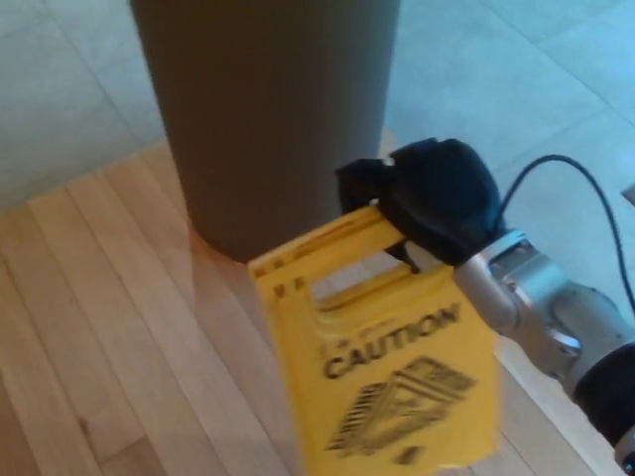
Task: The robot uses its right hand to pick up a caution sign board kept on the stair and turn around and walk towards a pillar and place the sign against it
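Public lobby: broad pillar [263, 109], wood flooring [109, 327].

Pillar blocks the way ahead; open floor lies to your left and lower left.

The brown pillar [263, 119] stands straight ahead and fills the upper middle of your view — nothing passes through there. Your right hand [432, 198], closed on the handle of the caution sign [382, 367], sits just beside the pillar's right flank, and the sign's top corner overlaps the pillar's base, so you have almost no margin on that side. The wooden floor [89, 327] left of the sign shows bare — room to move there. Grey tiles [506, 69] beyond the hand also look unobstructed.
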You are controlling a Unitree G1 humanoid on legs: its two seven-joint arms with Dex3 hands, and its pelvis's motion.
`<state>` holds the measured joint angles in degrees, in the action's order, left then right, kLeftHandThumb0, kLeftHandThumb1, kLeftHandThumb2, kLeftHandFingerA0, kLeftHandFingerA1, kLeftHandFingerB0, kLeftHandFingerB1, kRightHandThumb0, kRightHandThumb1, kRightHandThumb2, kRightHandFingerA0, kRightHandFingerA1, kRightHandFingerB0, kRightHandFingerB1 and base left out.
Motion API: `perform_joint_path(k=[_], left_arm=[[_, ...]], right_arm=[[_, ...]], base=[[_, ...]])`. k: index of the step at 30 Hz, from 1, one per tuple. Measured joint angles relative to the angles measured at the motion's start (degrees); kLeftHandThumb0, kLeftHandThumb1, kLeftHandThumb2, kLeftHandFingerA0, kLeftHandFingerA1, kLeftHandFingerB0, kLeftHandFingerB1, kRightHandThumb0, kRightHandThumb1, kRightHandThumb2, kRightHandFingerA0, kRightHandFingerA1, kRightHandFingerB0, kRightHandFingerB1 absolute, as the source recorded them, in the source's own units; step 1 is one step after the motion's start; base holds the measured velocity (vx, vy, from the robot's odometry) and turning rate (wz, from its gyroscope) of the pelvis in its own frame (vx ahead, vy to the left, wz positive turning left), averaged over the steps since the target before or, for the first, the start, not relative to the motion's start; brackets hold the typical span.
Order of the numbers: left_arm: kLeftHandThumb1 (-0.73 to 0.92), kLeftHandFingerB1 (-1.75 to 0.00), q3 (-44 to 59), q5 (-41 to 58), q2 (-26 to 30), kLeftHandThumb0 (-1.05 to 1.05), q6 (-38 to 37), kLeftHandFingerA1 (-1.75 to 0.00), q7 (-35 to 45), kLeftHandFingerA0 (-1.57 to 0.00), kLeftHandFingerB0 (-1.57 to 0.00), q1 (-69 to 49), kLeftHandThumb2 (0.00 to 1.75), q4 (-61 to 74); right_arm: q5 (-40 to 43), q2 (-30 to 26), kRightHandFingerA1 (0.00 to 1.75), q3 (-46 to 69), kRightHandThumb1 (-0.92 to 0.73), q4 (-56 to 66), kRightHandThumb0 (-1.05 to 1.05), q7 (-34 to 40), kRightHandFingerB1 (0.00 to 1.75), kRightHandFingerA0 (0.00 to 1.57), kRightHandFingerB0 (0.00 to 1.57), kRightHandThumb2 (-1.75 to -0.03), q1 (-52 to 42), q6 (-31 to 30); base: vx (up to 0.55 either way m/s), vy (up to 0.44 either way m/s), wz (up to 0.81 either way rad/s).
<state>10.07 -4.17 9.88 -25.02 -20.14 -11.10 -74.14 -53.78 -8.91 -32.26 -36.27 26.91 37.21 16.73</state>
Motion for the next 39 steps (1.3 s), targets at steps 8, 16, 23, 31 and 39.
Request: perform_joint_path(k=[8,16,23,31,39], left_arm=[[0.60,-0.67,0.2,0.0,-0.4,0.02,-0.1,-0.85,0.0,-1.00,-0.90,-0.5,0.87,0.0],[0.64,-0.65,0.6,0.1,-1.0,-0.05,-0.1,-0.89,0.0,-1.03,-0.93,-0.2,0.77,-0.1],[0.61,-0.67,0.1,-0.1,-0.9,-0.03,0.0,-0.87,-0.1,-1.02,-0.91,0.1,0.82,0.0],[0.60,-0.67,0.3,0.0,-0.3,-0.02,0.0,-0.88,-0.1,-1.01,-0.91,1.4,0.85,0.2],[0.56,-0.69,0.6,0.1,-0.5,0.04,0.0,-0.90,-0.1,-1.03,-0.96,0.5,0.91,0.2]], right_arm=[[-0.5,0.2,1.66,-2.8,-0.45,-4.2,-0.13,-0.2,1.33,0.93,0.84,-0.85,0.3,0.2],[-1.1,-1.9,1.64,-4.1,-0.51,-8.2,-0.17,-0.3,1.18,0.95,0.86,-0.78,0.6,-0.6],[-1.2,-2.0,1.66,-5.4,-0.53,-10.5,-0.18,-2.2,1.23,0.95,0.84,-0.79,0.6,-2.0],[-1.1,1.5,1.66,-5.6,-0.52,-10.4,-0.18,-4.6,1.21,0.95,0.87,-0.82,1.4,-3.0],[-0.5,2.3,1.67,-5.7,-0.47,-10.7,-0.14,-5.0,1.38,0.90,0.82,-0.88,1.3,-2.5]], base=[[0.12,-0.084,0.24],[0.13,-0.137,0.01],[0.22,0.212,-0.01],[0.21,0.168,-0.03],[0.30,-0.057,0.14]])
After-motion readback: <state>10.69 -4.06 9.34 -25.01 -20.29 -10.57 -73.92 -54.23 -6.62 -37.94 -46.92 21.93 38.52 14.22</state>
